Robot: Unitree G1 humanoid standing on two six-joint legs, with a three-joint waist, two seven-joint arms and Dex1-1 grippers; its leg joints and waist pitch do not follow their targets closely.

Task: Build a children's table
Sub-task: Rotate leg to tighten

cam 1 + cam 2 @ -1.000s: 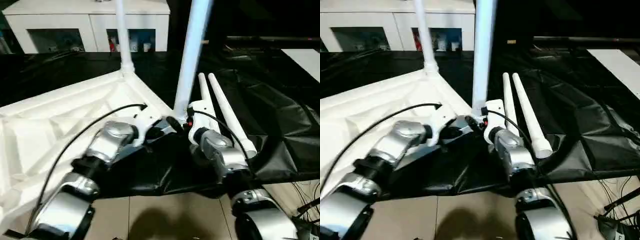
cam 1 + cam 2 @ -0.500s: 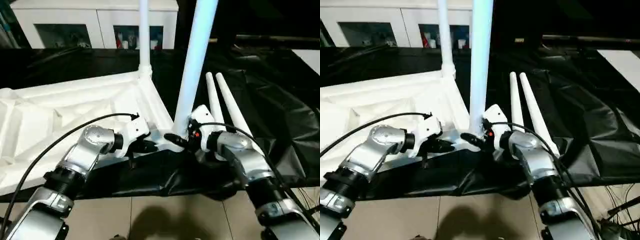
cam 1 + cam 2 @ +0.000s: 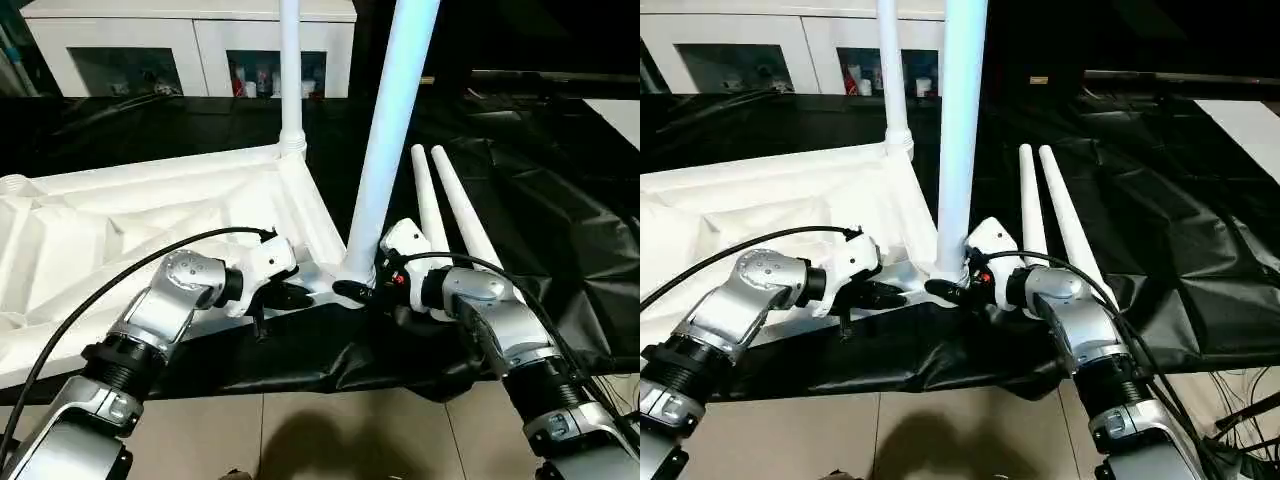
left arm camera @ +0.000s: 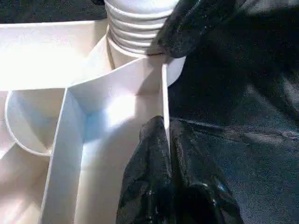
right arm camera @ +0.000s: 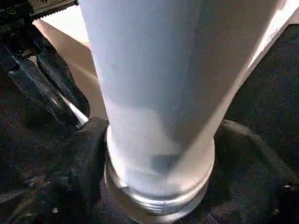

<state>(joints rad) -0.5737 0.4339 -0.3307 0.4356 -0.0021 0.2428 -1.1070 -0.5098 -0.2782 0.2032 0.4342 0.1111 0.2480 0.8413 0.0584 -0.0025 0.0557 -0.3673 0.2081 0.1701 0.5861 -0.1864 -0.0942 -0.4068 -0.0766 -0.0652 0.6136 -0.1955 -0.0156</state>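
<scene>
Gripping the base of the near leg (image 3: 385,150), your right gripper (image 5: 154,154) has its two black fingers (image 5: 81,158) spread around the tube just above its threaded end, touching it on both sides, so you can steer or twist it into the corner socket. The leg stands nearly upright, and its thread still shows above the socket, so I judge it not fully seated.

Just beside it, your left gripper (image 3: 290,294) has its fingers (image 4: 154,177) closed tight on the thin rim wall of the tabletop (image 3: 130,225), one either side of the wall. That hold likely braces the tabletop against the turning force at the corner.

The tabletop lies upside down, ribs up, on black sheeting (image 3: 540,190) over a raised work surface, which puts the sockets within reach from above.

Beyond your right arm, two spare legs (image 3: 450,215) lie side by side on the sheeting, waiting their turn.

Farther back, a second leg (image 3: 291,70) already stands in the far corner socket. A white cabinet (image 3: 190,45) sits behind.
</scene>
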